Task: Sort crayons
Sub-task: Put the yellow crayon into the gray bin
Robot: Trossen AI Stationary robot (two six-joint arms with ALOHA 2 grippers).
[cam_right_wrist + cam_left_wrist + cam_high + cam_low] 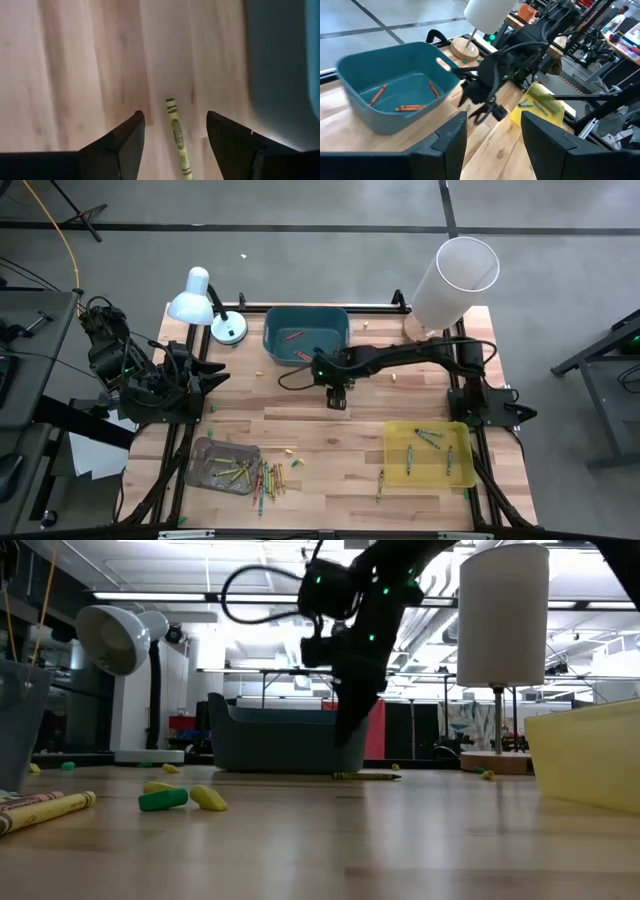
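Note:
My right gripper [337,396] hangs open over the middle of the table, just in front of the teal bin [305,335], fingers pointing down. A yellow crayon [177,135] lies flat on the wood below, between the two fingers, and the low view shows the fingertips [347,737] clear above it [368,776]. Red-orange crayons [409,107] lie in the teal bin. The yellow tray [430,465] holds a few crayons, and the grey tray [222,464] holds several. More crayons [268,480] lie loose beside the grey tray. My left gripper [215,375] waits open at the table's left side.
A white desk lamp [195,298] stands at the far left and a tall white cylinder lamp [455,275] at the far right. Green and yellow bits [180,798] lie on the wood. One crayon [380,485] lies near the front edge, left of the yellow tray.

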